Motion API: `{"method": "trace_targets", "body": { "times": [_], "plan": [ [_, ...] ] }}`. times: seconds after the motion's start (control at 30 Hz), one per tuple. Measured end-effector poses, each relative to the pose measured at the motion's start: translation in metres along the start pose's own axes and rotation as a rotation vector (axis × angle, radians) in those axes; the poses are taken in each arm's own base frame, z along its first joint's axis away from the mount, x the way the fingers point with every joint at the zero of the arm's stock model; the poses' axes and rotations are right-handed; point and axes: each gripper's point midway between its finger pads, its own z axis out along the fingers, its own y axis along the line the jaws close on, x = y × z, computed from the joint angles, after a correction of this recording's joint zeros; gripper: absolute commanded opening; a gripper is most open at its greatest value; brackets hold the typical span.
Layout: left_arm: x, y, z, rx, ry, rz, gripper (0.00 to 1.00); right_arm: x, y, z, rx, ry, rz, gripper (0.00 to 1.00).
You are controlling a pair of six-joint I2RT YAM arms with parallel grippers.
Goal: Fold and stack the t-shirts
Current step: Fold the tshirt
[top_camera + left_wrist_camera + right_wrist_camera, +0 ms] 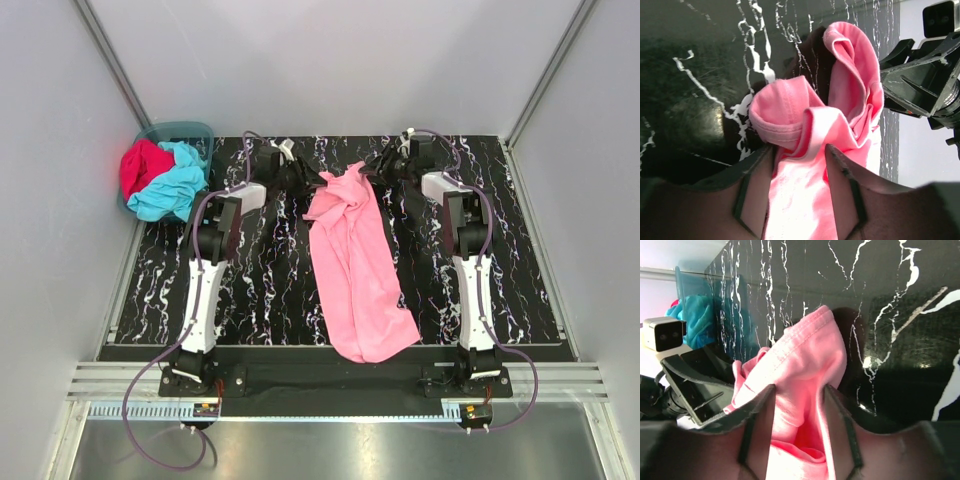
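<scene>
Down at the near edge of the surface, between the two arm bases, sits the loose end of the pink t-shirt. It lies flat there and spreads a bit to the right. From that end it runs away from the arms as one long, narrow strip up the middle. My guess is it's stretched out like that so it can be straightened before any fold happens.

Further up, the strip bunches and lifts off the surface, where both arms are closing on its far end. The left end effector comes in from the left and the right end effector from the right, nearly facing each other with the crumpled fabric between them.

The wrist cameras settle the grip. On the left one, a rolled edge of pink lies between the closing fingers at a middling width, with more cloth spilling past the tips. The right one shows the same thing: a seamed edge between its closing fingers, and the cloth fills the gap. So both are about to grip that shirt, each on its own side of the far edge.

Way off in the far left corner, well apart from all this, the basket holds the turquoise t-shirt and the red t-shirt, piled up and hanging over the rim. Neither looks folded, so I'd say the job is at an early stage.
</scene>
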Motion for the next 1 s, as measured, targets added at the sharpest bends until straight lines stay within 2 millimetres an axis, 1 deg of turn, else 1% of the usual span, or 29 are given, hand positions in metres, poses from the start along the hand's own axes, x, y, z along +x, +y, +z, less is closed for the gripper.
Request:
{"method": "trace_targets", "body": {
  "times": [0.03, 0.1, 0.13, 0.17, 0.2, 0.23, 0.27, 0.37, 0.53, 0.63, 0.73, 0.87, 0.93, 1.0],
  "plan": [
    [0.000, 0.002, -0.001, -0.002, 0.000, 0.001, 0.39, 0.000, 0.000, 0.000, -0.001, -0.001, 0.000, 0.36],
    [0.001, 0.005, -0.001, -0.007, 0.002, 0.000, 0.30, 0.003, -0.003, 0.000, 0.001, 0.001, 0.003, 0.28],
    [0.002, 0.008, -0.002, -0.013, 0.004, 0.000, 0.26, 0.005, -0.005, 0.000, 0.003, 0.003, 0.006, 0.19],
    [0.003, 0.009, -0.003, -0.016, 0.007, 0.000, 0.18, 0.007, -0.008, 0.001, 0.007, 0.006, 0.009, 0.16],
    [0.003, 0.011, -0.003, -0.019, 0.007, -0.001, 0.16, 0.010, -0.010, 0.001, 0.011, 0.011, 0.014, 0.11],
    [0.003, 0.011, -0.003, -0.021, 0.007, 0.004, 0.12, 0.011, -0.012, 0.001, 0.015, 0.014, 0.017, 0.04],
    [0.002, 0.012, -0.004, -0.021, 0.007, 0.005, 0.08, 0.013, -0.014, 0.001, 0.018, 0.016, 0.019, 0.00],
    [0.003, 0.014, -0.004, -0.025, 0.010, 0.010, 0.00, 0.015, -0.016, 0.001, 0.020, 0.017, 0.022, 0.00],
    [0.002, 0.013, -0.004, -0.027, 0.011, 0.020, 0.00, 0.017, -0.020, -0.001, 0.024, 0.001, 0.014, 0.00],
    [-0.004, 0.007, -0.005, -0.024, 0.010, 0.024, 0.00, 0.016, -0.021, -0.004, 0.037, -0.024, 0.009, 0.00],
    [-0.018, -0.012, -0.003, -0.007, 0.000, 0.047, 0.00, 0.008, -0.022, -0.008, 0.055, -0.058, 0.003, 0.00],
    [-0.054, -0.057, 0.000, 0.058, -0.053, 0.130, 0.00, -0.007, -0.022, -0.010, 0.073, -0.116, -0.007, 0.00],
    [-0.069, -0.077, -0.001, 0.088, -0.079, 0.163, 0.00, -0.017, -0.022, -0.012, 0.080, -0.147, -0.006, 0.00],
    [-0.078, -0.094, 0.000, 0.113, -0.097, 0.188, 0.01, -0.030, -0.020, -0.014, 0.084, -0.181, -0.006, 0.00]
  ]
}}
